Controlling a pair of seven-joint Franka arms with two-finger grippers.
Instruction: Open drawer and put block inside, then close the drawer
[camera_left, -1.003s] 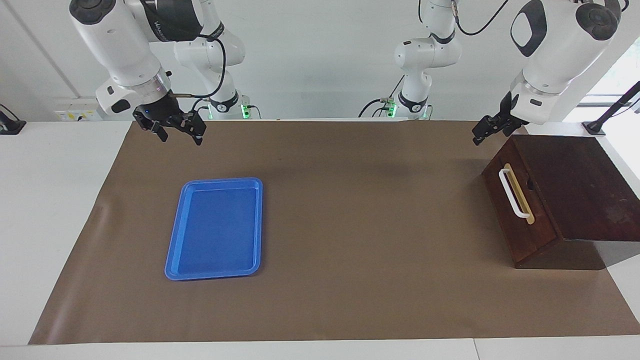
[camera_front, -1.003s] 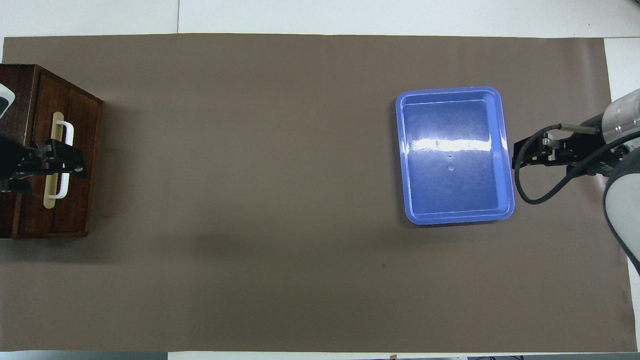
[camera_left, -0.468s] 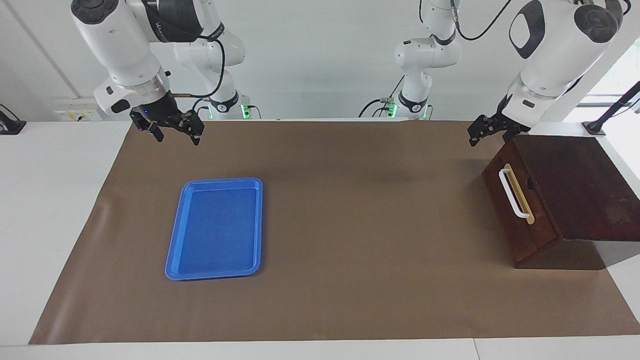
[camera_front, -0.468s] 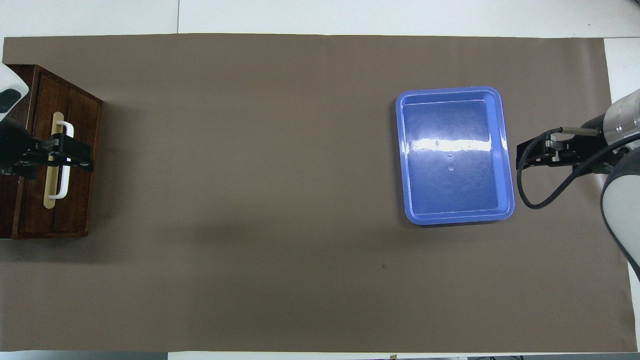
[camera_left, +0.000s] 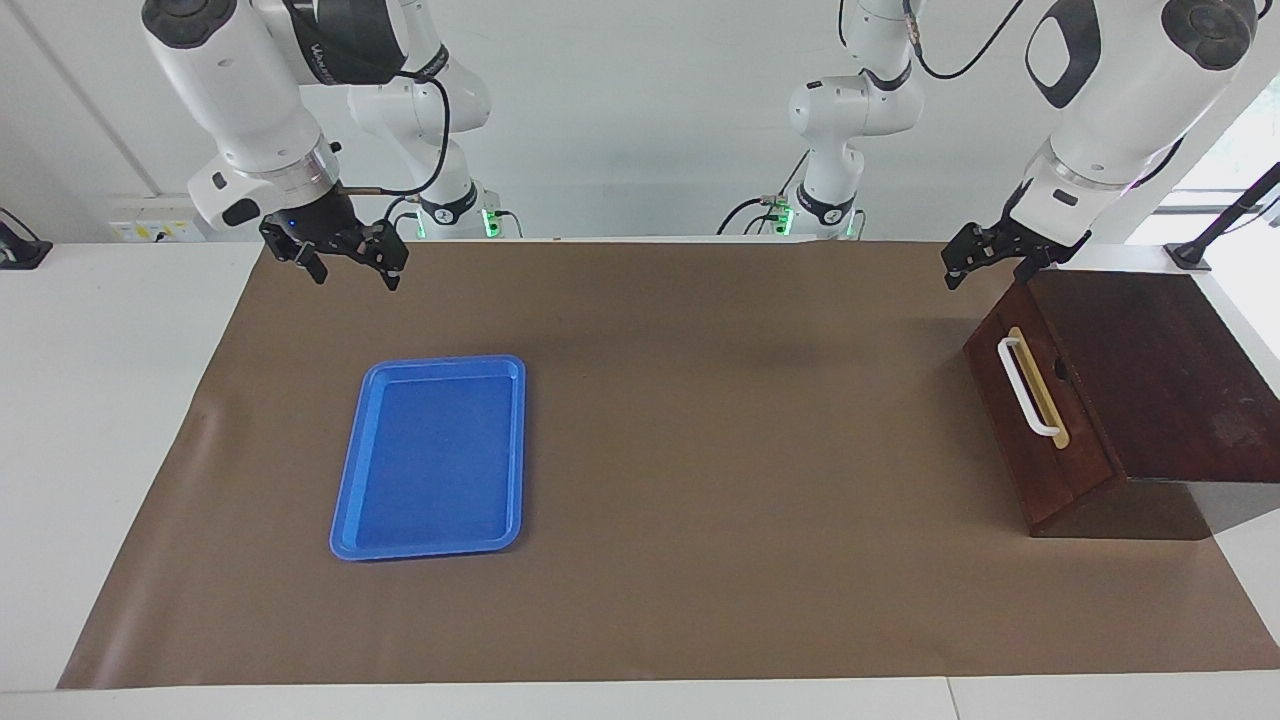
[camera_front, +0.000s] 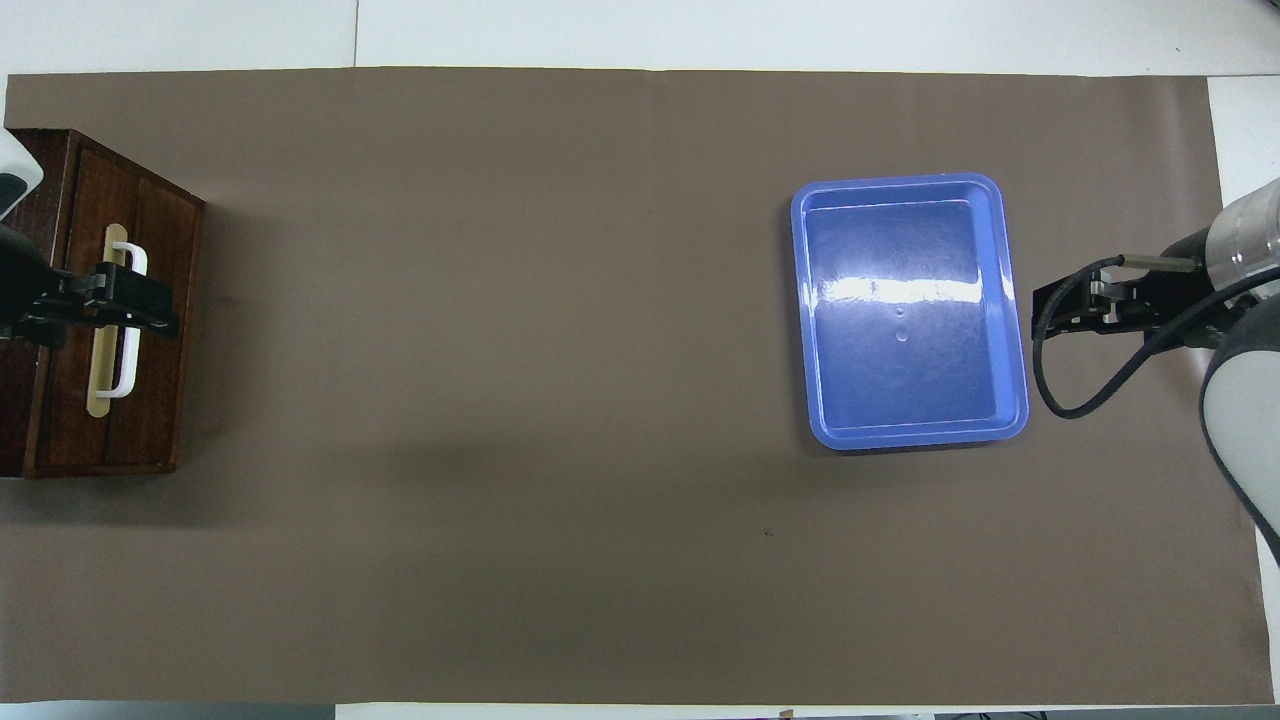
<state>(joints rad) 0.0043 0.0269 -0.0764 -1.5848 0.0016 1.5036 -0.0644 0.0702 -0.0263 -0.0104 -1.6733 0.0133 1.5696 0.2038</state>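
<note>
The drawer (camera_left: 1062, 470) is shut in its dark reddish-brown cabinet at the left arm's end of the table, its white bar handle (camera_left: 1028, 388) on a tan strip. It also shows in the overhead view (camera_front: 160, 250). No yellow block shows in either view. My left gripper (camera_left: 988, 262) hangs open and empty in the air by the cabinet's upper corner; in the overhead view (camera_front: 140, 312) it covers the handle (camera_front: 130, 372). My right gripper (camera_left: 355, 268) is open and empty, raised over the mat beside the tray, and also shows in the overhead view (camera_front: 1048, 312).
A flat blue tray (camera_left: 432, 455) lies bare on the brown mat (camera_left: 720, 450) toward the right arm's end; it also shows in the overhead view (camera_front: 910, 310). The mat covers most of the white table.
My left gripper has shifted slightly above the drawer front, its arm lifting a little. My right gripper has barely moved. The drawer stays shut.
</note>
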